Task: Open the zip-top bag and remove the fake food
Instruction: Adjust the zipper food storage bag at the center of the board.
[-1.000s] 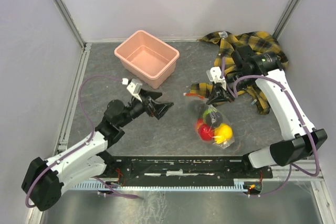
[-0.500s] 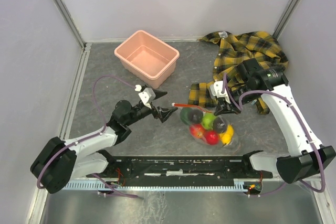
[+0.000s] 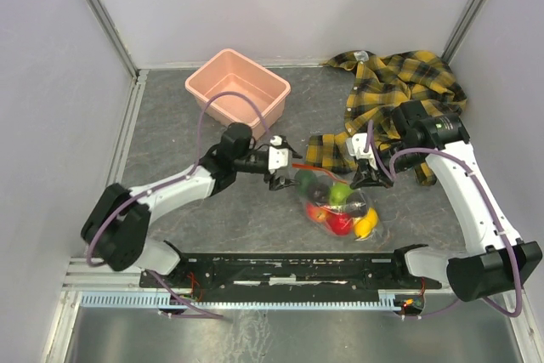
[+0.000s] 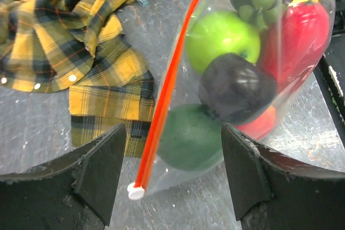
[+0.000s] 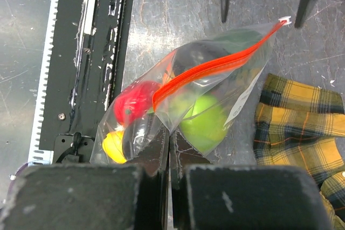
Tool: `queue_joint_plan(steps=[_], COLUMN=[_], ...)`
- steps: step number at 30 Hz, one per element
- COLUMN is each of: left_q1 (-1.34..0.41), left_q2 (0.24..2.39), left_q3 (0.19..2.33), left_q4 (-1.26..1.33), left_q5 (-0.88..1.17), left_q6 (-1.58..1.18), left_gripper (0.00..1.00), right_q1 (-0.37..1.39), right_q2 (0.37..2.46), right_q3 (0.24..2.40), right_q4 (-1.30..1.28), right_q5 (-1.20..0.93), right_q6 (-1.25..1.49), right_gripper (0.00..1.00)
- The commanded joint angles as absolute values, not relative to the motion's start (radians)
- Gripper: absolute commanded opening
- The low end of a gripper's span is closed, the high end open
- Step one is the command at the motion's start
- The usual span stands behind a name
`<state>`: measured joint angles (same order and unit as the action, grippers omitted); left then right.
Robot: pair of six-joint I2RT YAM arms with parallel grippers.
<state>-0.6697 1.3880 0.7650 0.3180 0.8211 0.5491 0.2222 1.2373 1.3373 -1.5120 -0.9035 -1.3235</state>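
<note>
The zip-top bag (image 3: 337, 199) hangs from my right gripper over the table in front of centre, its orange-red zip strip (image 4: 167, 87) closed. It holds the fake food: a light green fruit (image 4: 221, 33), a dark green one (image 4: 188, 138), a dark brown one (image 4: 237, 87), a red one (image 4: 299, 30) and a yellow one (image 5: 113, 146). My left gripper (image 3: 283, 164) is open at the bag's left end. The strip's white slider (image 4: 135, 190) sits between the jaws (image 4: 172, 181), nearer the left finger and untouched. My right gripper (image 3: 367, 181) is shut on the bag's plastic (image 5: 171, 152) at its right side.
A pink tub (image 3: 209, 81) stands at the back, left of centre. A yellow-and-black plaid shirt (image 3: 399, 91) lies bunched at the back right, its hem close behind the bag (image 4: 113, 100). The black base rail (image 3: 297, 269) runs along the near edge.
My left arm has swung right and stretched out until its open jaws reach the bag's slider end. The bag has spread out flatter. My right gripper has shifted slightly right, still holding the bag.
</note>
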Motion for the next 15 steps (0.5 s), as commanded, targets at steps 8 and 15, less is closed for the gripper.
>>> queue_joint_plan(steps=[8, 15], left_q1=[-0.67, -0.669], left_q2=[1.601, 1.566], left_q3=[1.049, 1.09], left_q4=[-0.084, -0.153], left_q5=[1.053, 1.034], left_q6=[0.791, 0.769], left_gripper=[0.51, 0.03], right_q1=[0.219, 0.215], right_q2=[1.227, 1.252], right_q3=[1.345, 1.37], right_q4=[-1.554, -1.548], right_q5=[-0.984, -0.973], right_q6=[-1.372, -1.347], right_gripper=[0.02, 0.04])
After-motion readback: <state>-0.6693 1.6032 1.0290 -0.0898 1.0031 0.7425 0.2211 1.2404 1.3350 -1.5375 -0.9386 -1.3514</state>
